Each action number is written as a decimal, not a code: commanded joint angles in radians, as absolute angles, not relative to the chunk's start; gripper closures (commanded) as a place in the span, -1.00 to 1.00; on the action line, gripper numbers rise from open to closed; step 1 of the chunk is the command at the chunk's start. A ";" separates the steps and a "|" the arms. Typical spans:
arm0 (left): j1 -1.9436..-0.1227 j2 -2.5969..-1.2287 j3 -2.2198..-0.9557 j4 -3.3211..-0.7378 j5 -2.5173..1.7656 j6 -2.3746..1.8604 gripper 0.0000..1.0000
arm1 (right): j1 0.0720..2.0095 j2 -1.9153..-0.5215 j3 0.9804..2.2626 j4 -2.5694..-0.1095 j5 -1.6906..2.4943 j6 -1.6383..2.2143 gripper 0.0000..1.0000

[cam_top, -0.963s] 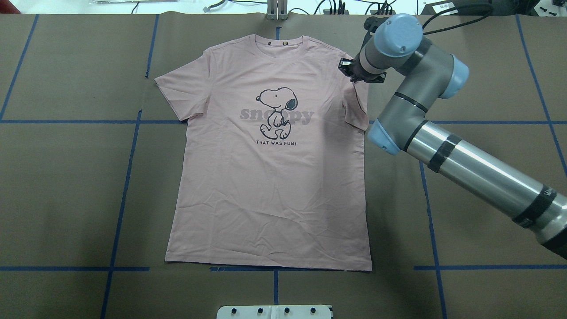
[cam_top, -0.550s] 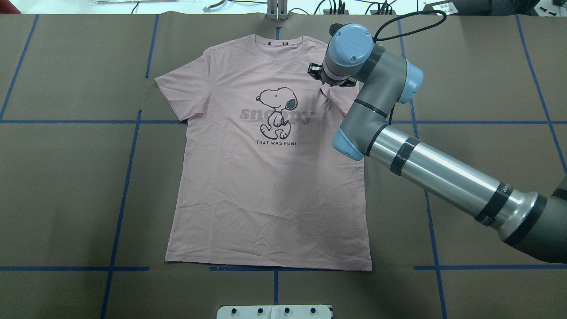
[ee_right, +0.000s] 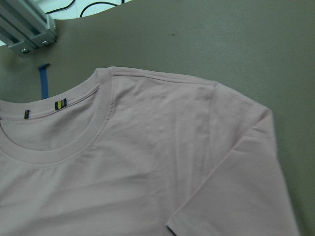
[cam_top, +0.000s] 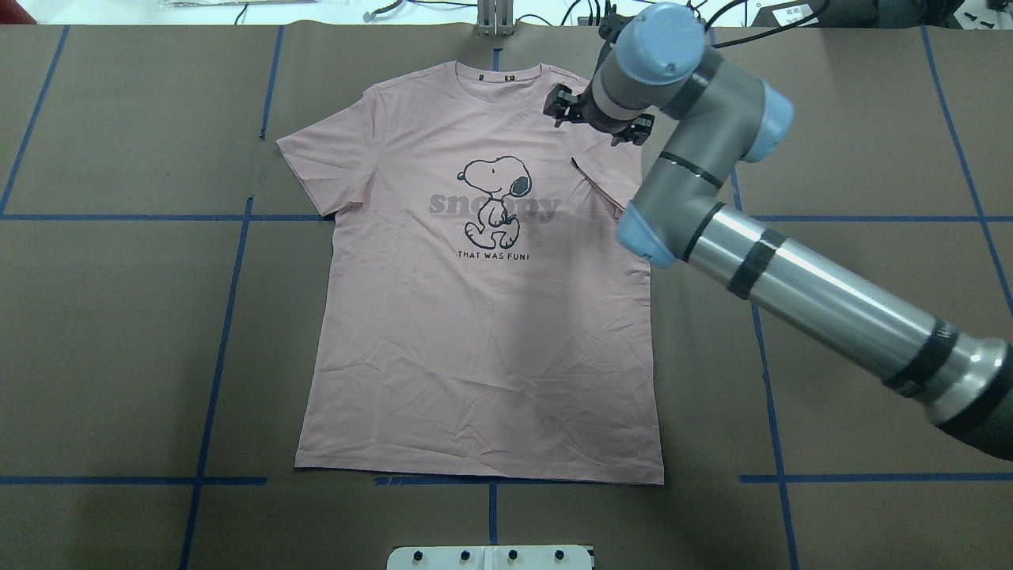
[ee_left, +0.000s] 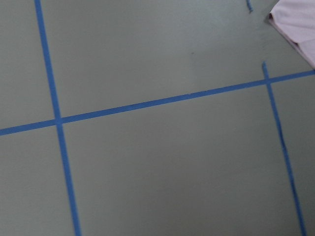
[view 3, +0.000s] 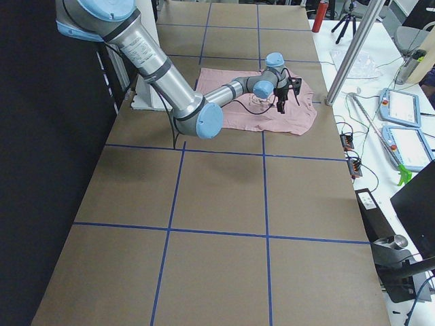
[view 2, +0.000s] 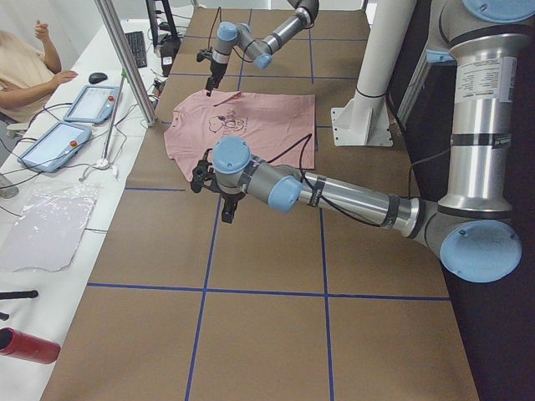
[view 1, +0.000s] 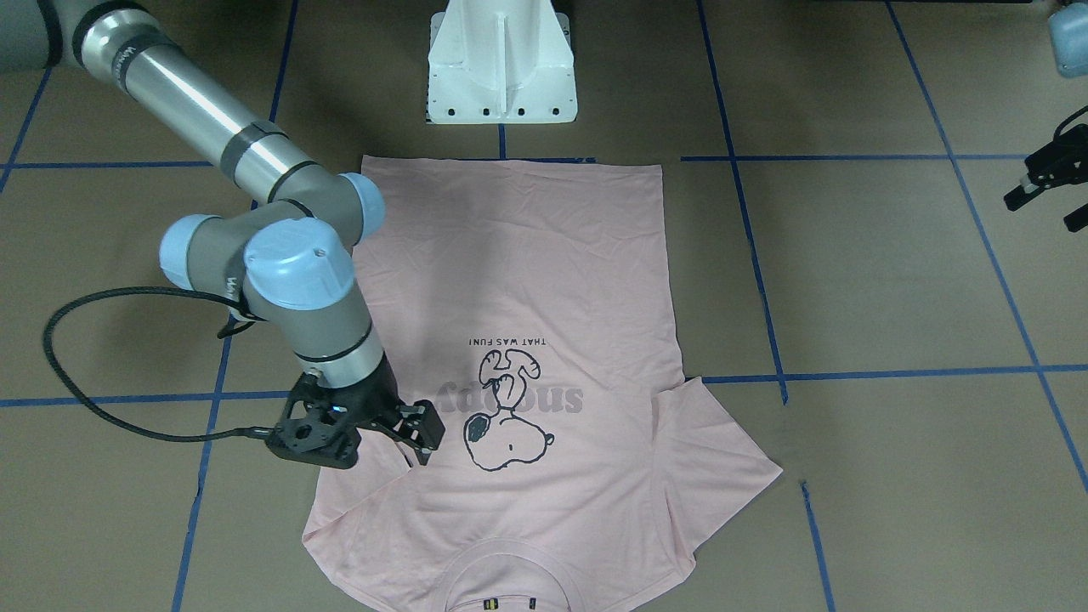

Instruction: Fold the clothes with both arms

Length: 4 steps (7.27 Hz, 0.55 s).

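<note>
The pale pink T-shirt (cam_top: pixel 475 340) lies flat and print-up on the brown table, neck (ee_right: pixel 64 147) at the far edge. Its sleeve (cam_top: pixel 601 186) on the right-arm side lies folded inward over the chest; the other sleeve (cam_top: pixel 324 162) is spread out. My right gripper (cam_top: pixel 560 107) hovers open above the shoulder near the collar and holds nothing; it also shows on the left in the front view. My left gripper (view 1: pixel 1045 191) hangs open and empty over bare table well to the side of the shirt, with the sleeve corner (ee_left: pixel 298 24) at the edge of its wrist view.
Blue tape lines (cam_top: pixel 229 317) grid the brown table. The white pedestal base (view 1: pixel 501 68) stands at the shirt's hem side. An aluminium post (cam_top: pixel 495 20) and cables line the far edge. A person (view 2: pixel 25 67) sits by tablets (view 2: pixel 92 104) beyond it.
My right gripper swept left from the shirt's edge, and the sleeve now lies folded on the chest. Since then the gripper has moved off toward the collar without it.
</note>
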<state>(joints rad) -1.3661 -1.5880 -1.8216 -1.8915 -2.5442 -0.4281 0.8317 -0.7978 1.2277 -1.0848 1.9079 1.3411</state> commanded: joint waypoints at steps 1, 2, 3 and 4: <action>-1.153 -1.777 -1.757 -1.979 -2.339 -0.758 -1.00 | 1.013 -1.028 1.476 -1.080 2.185 1.319 -1.00; -1.040 -1.912 -1.643 -1.980 -2.228 -0.860 -1.00 | 1.075 -1.119 1.539 -1.075 2.269 1.275 -1.00; -0.994 -2.031 -1.500 -1.993 -2.138 -0.917 -0.99 | 1.112 -1.179 1.578 -1.072 2.317 1.228 -1.00; -0.942 -2.104 -1.374 -2.055 -2.070 -0.954 -0.99 | 1.115 -1.218 1.607 -1.072 2.316 1.224 -1.00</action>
